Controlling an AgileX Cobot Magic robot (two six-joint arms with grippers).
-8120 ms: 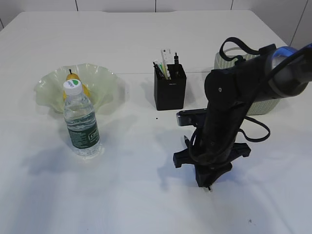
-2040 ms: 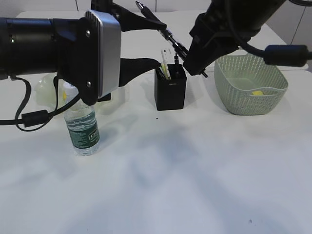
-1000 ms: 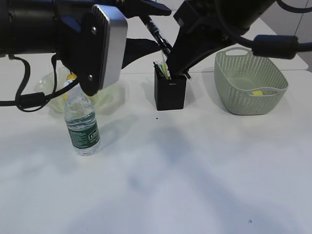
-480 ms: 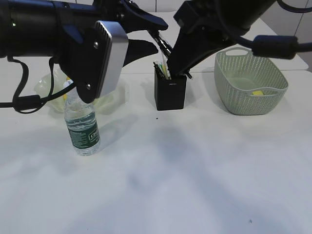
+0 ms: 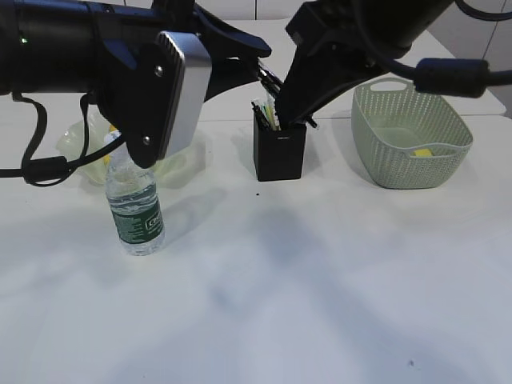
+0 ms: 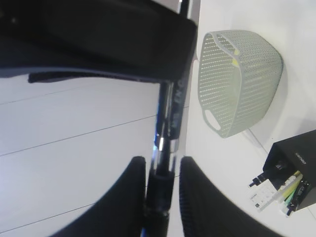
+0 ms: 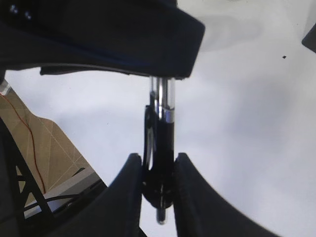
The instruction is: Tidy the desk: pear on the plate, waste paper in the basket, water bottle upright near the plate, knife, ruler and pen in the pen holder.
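A black pen (image 5: 270,81) hangs slanted above the black pen holder (image 5: 280,152). My right gripper (image 7: 158,160) is shut on the pen's clip end (image 7: 159,143). My left gripper (image 6: 158,165) straddles the pen's other end (image 6: 159,182), which touches one finger and leaves a thin gap to the other. Several things stand in the holder; I cannot tell knife from ruler. The waste paper (image 5: 422,152) lies in the green basket (image 5: 412,172). The water bottle (image 5: 136,212) stands upright before the plate (image 5: 76,142). The left arm mostly hides the pear.
The left arm (image 5: 88,56) fills the upper left of the exterior view and the right arm (image 5: 360,40) the upper middle, both over the holder. In the left wrist view the basket (image 6: 242,79) and holder (image 6: 296,158) lie below.
The left gripper's fingers have drawn in around the pen while the left arm moved far right and up. The right gripper has closed on the pen and lifted it.
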